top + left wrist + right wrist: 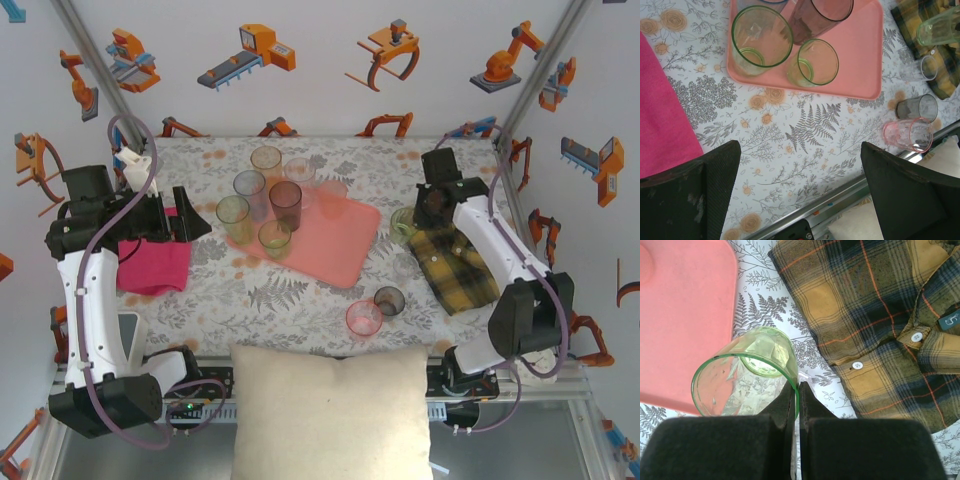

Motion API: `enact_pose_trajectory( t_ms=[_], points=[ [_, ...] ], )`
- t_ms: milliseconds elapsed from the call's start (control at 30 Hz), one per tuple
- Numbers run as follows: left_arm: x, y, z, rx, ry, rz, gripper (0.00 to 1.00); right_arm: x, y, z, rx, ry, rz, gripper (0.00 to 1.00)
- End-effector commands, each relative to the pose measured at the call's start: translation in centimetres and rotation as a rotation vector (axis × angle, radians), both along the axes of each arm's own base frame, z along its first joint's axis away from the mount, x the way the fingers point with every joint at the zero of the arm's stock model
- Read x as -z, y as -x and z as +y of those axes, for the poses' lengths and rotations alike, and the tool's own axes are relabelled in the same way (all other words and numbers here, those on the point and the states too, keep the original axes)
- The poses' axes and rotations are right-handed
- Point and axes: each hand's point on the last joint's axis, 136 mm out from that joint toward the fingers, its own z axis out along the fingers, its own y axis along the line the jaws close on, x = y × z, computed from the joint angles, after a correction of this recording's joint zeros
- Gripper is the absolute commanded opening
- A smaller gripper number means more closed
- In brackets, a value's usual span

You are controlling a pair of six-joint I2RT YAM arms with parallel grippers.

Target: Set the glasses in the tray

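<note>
Right wrist view: right end effector (pixel 796 390), shut tight, grips green glass (pixel 740 387) by its rim just right of tray (pixel 685 315); left end effector (pixel 800 155) gapes empty.

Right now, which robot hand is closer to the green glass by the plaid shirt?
Right. The right gripper is shut on the rim of that green glass, beside the shirt. The left gripper hangs open beyond the tray, by the pink cloth.

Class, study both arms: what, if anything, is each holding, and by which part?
The right gripper holds a green glass by its rim, the wall pinched between the fingers. The left gripper is open, holding nothing.
</note>
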Motion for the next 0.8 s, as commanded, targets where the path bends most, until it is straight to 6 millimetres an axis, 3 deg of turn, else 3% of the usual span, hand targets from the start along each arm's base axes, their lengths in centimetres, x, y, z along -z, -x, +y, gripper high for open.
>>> enact_pose_trajectory(
  t_ms=[0, 300, 567, 767],
  points=[
    [-0.3, 0.3, -0.1, 0.009, 0.006, -0.016, 0.97, -2.8, 0.1, -0.5, 0.007, 0.005, -0.062, 0.03],
    [-0.2, 0.2, 0.0, 0.006, 0.006, -0.018, 0.97, -4.7, -0.5, 1.5, -0.032, -0.01, -0.092, 0.03],
    [-0.2, 0.3, 0.0, 0.005, 0.006, -0.019, 0.97, -5.5, -1.5, 7.2, -0.132, -0.019, -0.112, 0.03],
    [-0.3, 0.5, 0.1, 0.0, 0.007, -0.022, 0.97, -3.9, -1.6, 12.2, -0.197, -0.061, -0.107, 0.04]
  ],
)
